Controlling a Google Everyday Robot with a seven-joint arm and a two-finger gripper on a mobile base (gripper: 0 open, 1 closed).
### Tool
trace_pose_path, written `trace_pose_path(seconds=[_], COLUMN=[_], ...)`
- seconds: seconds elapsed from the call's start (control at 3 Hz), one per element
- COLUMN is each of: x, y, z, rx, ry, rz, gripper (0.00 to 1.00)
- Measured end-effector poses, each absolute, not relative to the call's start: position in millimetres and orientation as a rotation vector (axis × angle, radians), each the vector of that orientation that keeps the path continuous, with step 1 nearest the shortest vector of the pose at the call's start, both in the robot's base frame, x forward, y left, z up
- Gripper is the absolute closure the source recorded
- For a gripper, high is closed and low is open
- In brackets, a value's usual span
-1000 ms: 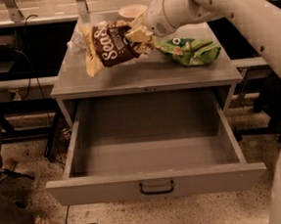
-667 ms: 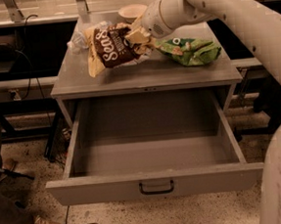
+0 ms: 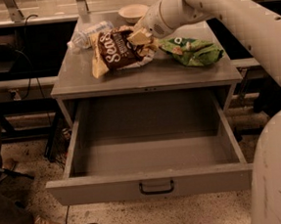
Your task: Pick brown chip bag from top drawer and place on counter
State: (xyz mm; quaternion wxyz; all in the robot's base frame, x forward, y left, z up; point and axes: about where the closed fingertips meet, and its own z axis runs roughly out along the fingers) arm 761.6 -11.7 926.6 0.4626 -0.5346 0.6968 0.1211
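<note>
Gripper (image 3: 141,36) is up at the back, letting go of one end of the brown chip bag (image 3: 115,52). Top drawer (image 3: 112,187) is pulled wide open, bag not in it. Counter (image 3: 142,77) carries the bag: long axis runs from the gripper toward view-left and slightly forward, far end touching the surface. Release is already under way, then back off upward. Green chip bag (image 3: 191,50) lies just beside the gripper on the opposite side, bowl (image 3: 132,11) behind.
</note>
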Motion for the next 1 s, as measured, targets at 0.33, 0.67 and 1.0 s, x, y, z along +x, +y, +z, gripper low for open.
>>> trace_pose_path(seconds=[0.33, 0.67, 1.0], x=[760.7, 750.5, 732.6], y=[-25.0, -55.4, -101.7], z=[927.7, 931.7, 930.7], rx=[-1.299, -1.279, -1.269], ry=[1.734, 1.762, 1.807], rz=[0.295, 0.268, 0.227], gripper=[0.06, 0.00, 0.00])
